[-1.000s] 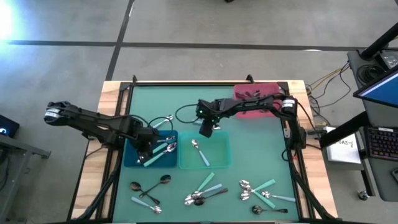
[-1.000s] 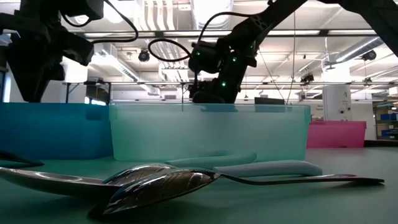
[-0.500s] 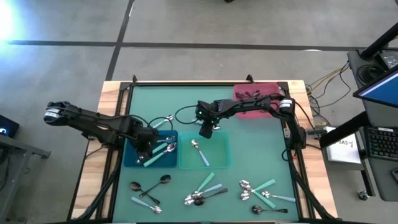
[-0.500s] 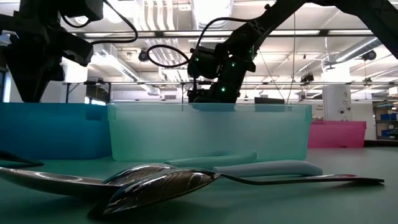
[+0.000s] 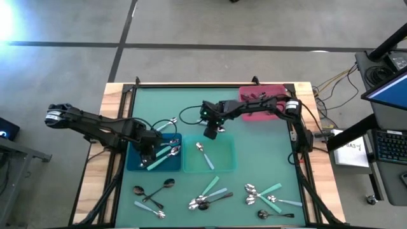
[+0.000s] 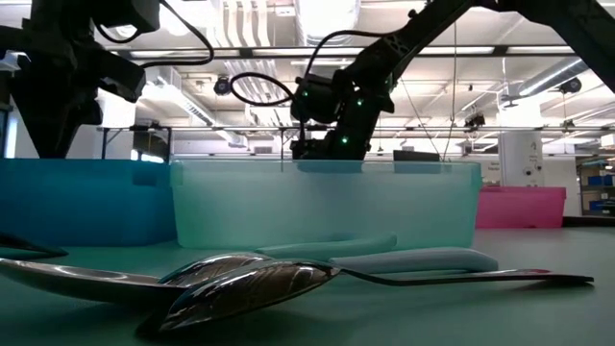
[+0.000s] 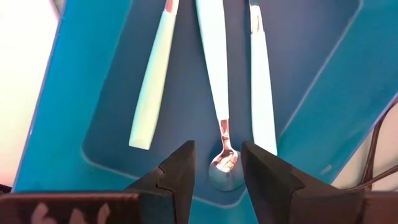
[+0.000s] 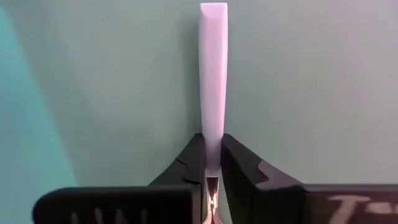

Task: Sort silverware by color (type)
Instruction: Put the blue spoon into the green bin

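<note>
My right gripper [image 5: 212,131] hovers just beyond the far wall of the light teal bin [image 5: 224,166] and is shut on a pale-handled spoon [image 8: 212,74]. My left gripper [image 5: 151,151] is open and hangs over the blue bin [image 5: 133,164], touching nothing. Its fingers [image 7: 180,168] stand either side of a spoon bowl [image 7: 224,169] lying below. Three teal-handled spoons [image 7: 151,93] lie flat in that bin. One spoon [image 5: 205,154] lies in the teal bin. Dark spoons [image 5: 257,97] lie in the pink bin [image 5: 278,92]. My right gripper pinches the spoon's pale handle at its lower end [image 8: 212,142], close to the metal neck [image 8: 212,200] that shows behind the fingertips. The fingers [image 8: 194,163] run along the handle, which sticks out straight past them. The spoon is still down on the green mat.
Loose spoons lie in three clusters along the near part of the mat: at the left [image 5: 150,194], the middle [image 5: 207,194] and the right [image 5: 267,197]. Two shiny spoons [image 6: 240,279] fill the low view's foreground. A black cable [image 5: 187,116] loops by the right wrist.
My right gripper has moved down slightly and just shut on its spoon. The spoons in the bins and on the mat lie as before.
</note>
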Motion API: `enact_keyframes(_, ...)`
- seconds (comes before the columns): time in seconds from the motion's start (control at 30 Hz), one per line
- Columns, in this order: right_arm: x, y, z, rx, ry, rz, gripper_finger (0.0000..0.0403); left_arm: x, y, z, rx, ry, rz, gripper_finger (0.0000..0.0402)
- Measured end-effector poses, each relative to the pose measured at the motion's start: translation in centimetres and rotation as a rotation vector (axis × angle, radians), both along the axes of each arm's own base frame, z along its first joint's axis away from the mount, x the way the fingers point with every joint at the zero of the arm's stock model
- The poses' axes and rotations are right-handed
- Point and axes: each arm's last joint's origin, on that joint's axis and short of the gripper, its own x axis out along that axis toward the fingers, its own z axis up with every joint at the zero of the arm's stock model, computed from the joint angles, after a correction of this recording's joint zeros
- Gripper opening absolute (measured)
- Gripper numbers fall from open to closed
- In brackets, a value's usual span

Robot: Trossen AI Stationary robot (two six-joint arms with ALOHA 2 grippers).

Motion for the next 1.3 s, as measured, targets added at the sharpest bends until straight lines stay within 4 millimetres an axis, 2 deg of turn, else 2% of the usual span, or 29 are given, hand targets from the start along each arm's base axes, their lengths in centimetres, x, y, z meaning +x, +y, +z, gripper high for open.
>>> enact_keyframes(0.33,-0.3,-0.8,0.9,-0.003,-0.013,0.0,0.0017,0.0,0.0,0.0,0.0,-0.001,0.0,0.0114)
enact_keyframes(0.77,-1.4,-0.1,6.2,-0.014,-0.135,0.051,0.0017,0.1,0.0,0.0,0.003,-0.01,0.001,0.0114)
enact_keyframes(1.03,-1.3,2.5,8.1,0.051,-0.205,0.203,0.0017,0.5,0.2,0.0,0.1,-0.066,0.012,0.0114)
enact_keyframes(1.3,-1.0,4.9,8.6,0.021,-0.219,0.33,0.0017,2.7,0.4,0.7,0.23,-0.31,0.013,0.0114)
